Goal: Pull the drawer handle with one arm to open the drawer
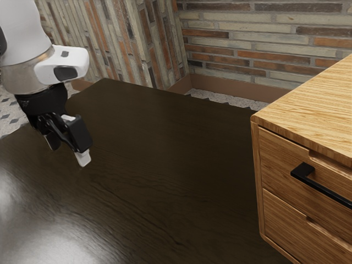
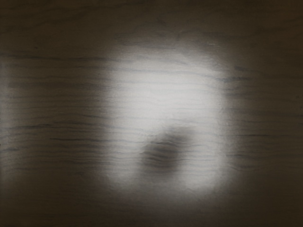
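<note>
Judging by how things lay, the task was at its first step, the approach, and the pull itself was not yet begun. The arm point(image 1: 33, 55) hung over the dark worktop point(image 1: 165, 176) at the exterior view's left, with the jaws pointed down and a little toward the cabinet point(image 1: 313, 110). They appeared to stand apart and held nothing. The wrist view looked down on the bare grain of the worktop point(image 2: 47, 94), with a pale glare and a small dark patch in it. The cabinet was at the exterior view's right, well apart from the jaws, and it seemed to rest on the worktop. Its upper drawer point(image 1: 280, 159) looked closed, flush with the front, and the lower drawer point(image 1: 291, 231) too. The handle point(image 1: 322, 186), a black bar, ran across the upper drawer and stood a little off the wood, so there was room behind it. The next move, I think, called for a long travel toward the exterior view's right and a turn of the hand to face the front. The open jaws would then have to go around the bar, one on each side, and close on it. Only after that could the arm pull straight back, away from the front, since a slanted pull might make the jaws slip off the bar.
</note>
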Controlling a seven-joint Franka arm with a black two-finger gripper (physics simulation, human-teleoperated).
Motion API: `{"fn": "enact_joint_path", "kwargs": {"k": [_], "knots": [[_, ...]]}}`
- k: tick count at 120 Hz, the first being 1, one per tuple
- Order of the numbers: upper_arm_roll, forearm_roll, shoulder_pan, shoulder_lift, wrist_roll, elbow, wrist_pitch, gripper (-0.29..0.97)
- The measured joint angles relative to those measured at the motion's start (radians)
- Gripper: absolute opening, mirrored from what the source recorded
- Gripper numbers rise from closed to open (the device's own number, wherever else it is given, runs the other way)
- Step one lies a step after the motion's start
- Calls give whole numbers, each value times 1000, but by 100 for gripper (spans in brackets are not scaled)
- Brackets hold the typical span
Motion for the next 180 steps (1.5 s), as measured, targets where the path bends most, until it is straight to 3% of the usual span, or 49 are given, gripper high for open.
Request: {"fn": "enact_joint_path", "kwargs": {"k": [11, 31, 45, 57, 86, 112, 145, 180], "knots": [[9, 4, -14, -18, -16, -29, 60, 66], [-8, -9, -150, -119, -20, -163, 89, 64], [-169, -20, -166, -139, 102, -215, 100, 65], [-253, -39, -174, -131, 230, -205, 111, 65], [-391, -119, -225, 50, 638, -19, 258, 65], [-401, -168, -269, -17, 905, -70, 342, 65], [-313, -171, -263, 71, 1139, -21, 421, 65], [-305, -180, -263, 201, 1292, 65, 473, 65]]}}
